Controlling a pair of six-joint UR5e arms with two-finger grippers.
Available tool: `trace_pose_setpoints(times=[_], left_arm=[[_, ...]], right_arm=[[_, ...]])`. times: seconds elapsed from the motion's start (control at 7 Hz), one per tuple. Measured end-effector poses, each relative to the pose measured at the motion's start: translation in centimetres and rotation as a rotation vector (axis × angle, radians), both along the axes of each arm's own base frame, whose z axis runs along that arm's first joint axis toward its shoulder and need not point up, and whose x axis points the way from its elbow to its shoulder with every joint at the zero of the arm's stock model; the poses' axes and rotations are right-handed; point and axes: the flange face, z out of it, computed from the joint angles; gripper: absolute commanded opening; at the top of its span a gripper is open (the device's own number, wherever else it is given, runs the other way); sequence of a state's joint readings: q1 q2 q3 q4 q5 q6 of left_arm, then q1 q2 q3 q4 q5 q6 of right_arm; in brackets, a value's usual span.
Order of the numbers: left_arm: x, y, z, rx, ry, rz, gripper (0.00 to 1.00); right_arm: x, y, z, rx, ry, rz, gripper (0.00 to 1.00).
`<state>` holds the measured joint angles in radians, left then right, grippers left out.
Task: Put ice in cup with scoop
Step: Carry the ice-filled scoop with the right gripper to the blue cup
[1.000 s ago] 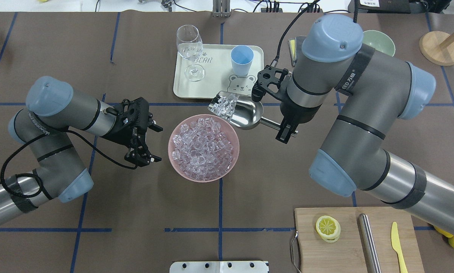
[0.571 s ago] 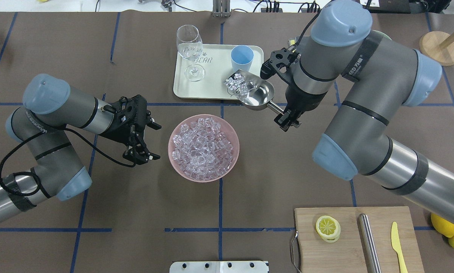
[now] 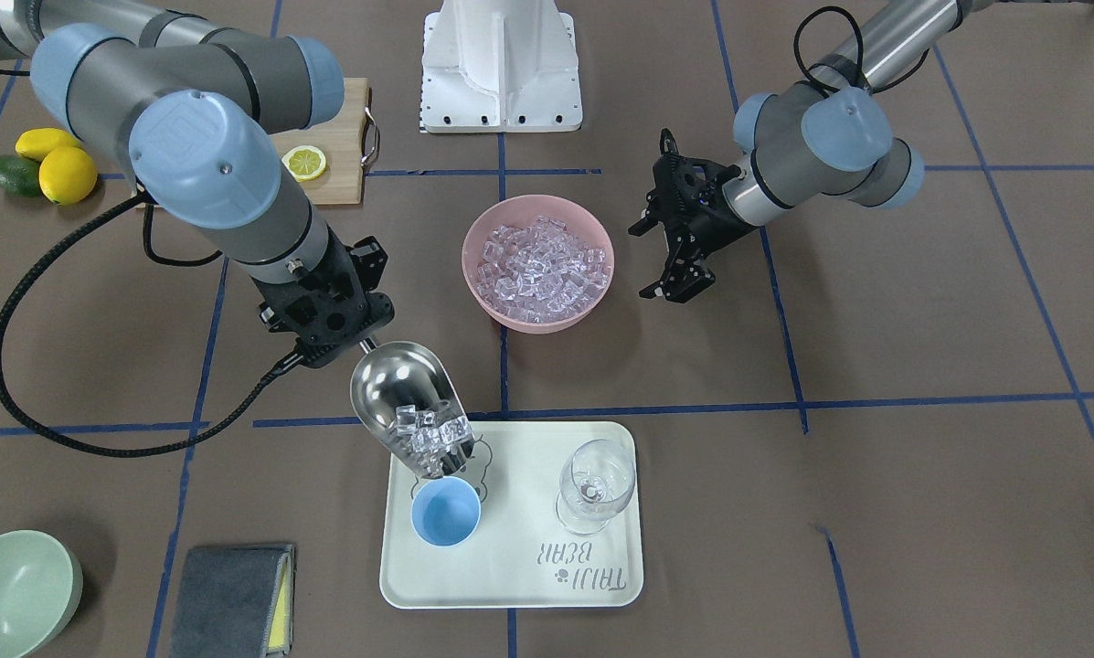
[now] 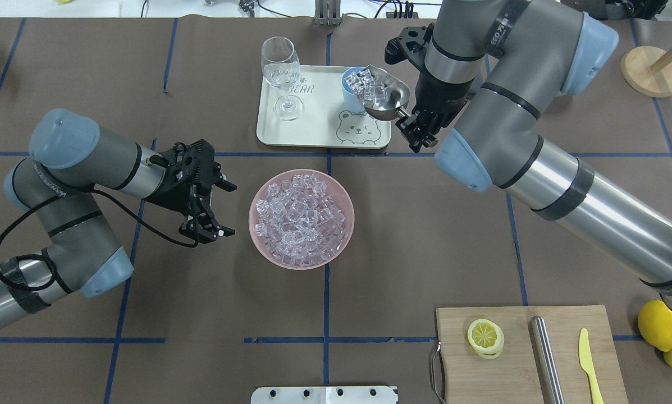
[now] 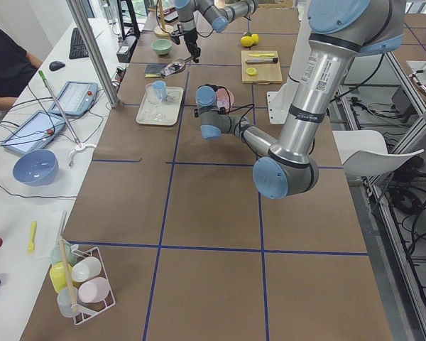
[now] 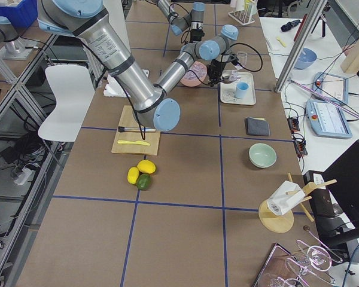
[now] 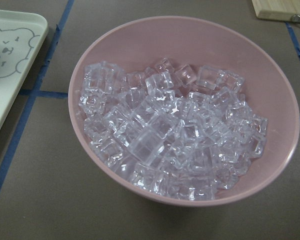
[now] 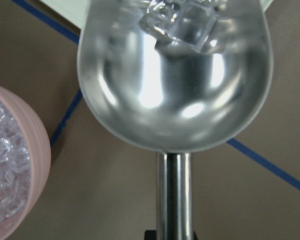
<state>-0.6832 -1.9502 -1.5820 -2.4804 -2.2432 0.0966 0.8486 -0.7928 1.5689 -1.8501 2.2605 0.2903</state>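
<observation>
- Right tool (image 4: 417,129) clamped shut on the handle of the scoop (image 3: 398,391); scoop tilted mouth-down toward the cup (image 3: 446,513).
- Ice (image 3: 426,437) bunched at the scoop's front lip, right above the cup rim.
- Cup upright on tray (image 3: 519,585), near wine glass (image 3: 595,484).
- Left tool (image 4: 228,209) spread wide, holding nothing, just beside pink bowl (image 3: 539,320) of ice on the bench (image 3: 876,457).

— Overhead looks down on the desk (image 4: 425,235) from the robot's edge; the front camera faces back from the opposite edge.
— Both share the pink bowl (image 4: 252,209); the left wrist sees it close.
</observation>
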Motion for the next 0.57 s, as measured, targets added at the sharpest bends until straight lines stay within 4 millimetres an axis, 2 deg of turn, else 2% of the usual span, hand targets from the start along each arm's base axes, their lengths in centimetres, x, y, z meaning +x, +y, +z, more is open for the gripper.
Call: trace_pose_setpoints(times=[0.29,0.57], left_arm=[[0.0,0.0,0.0,0.0,0.0,0.0,1.0],[0.0,0.0,0.0,0.0,-0.001,-0.001,1.0]], right_arm=[[-0.8,-2.2,0.2,-0.037,0.024,0.009,0.0],[-0.8,-2.6,0.7,-0.062,0.043,0.008,0.0]])
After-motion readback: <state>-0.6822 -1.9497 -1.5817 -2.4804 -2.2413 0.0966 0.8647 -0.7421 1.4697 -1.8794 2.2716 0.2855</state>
